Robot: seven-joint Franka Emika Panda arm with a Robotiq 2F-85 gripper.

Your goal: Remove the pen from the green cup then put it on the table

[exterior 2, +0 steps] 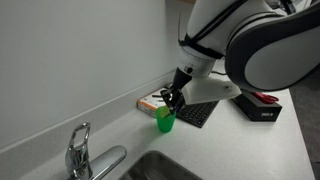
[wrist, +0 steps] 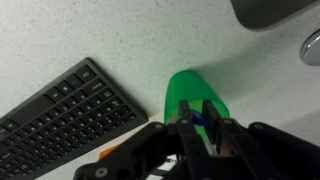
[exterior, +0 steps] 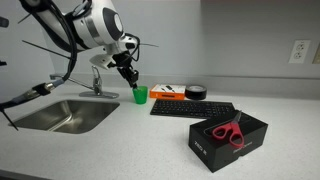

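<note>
The green cup (exterior: 141, 95) stands upright on the grey-white table (exterior: 120, 145), between the faucet and the keyboard. It shows in both exterior views (exterior 2: 165, 120) and in the wrist view (wrist: 188, 92). My gripper (exterior: 130, 80) hangs right over the cup's mouth, fingers pointing down into it (exterior 2: 172, 101). In the wrist view the two fingers (wrist: 200, 124) stand close together with the blue pen (wrist: 203, 118) between them at the cup's rim. Only a short bit of the pen shows; the rest is hidden by the fingers and the cup.
A black keyboard (exterior: 192, 108) lies just beside the cup. An orange item (exterior: 165, 91) and a roll of black tape (exterior: 195, 91) sit behind it. A black box with red scissors (exterior: 228, 138) stands nearer the front. The steel sink (exterior: 65, 115) and faucet (exterior: 97, 80) are on the cup's other side.
</note>
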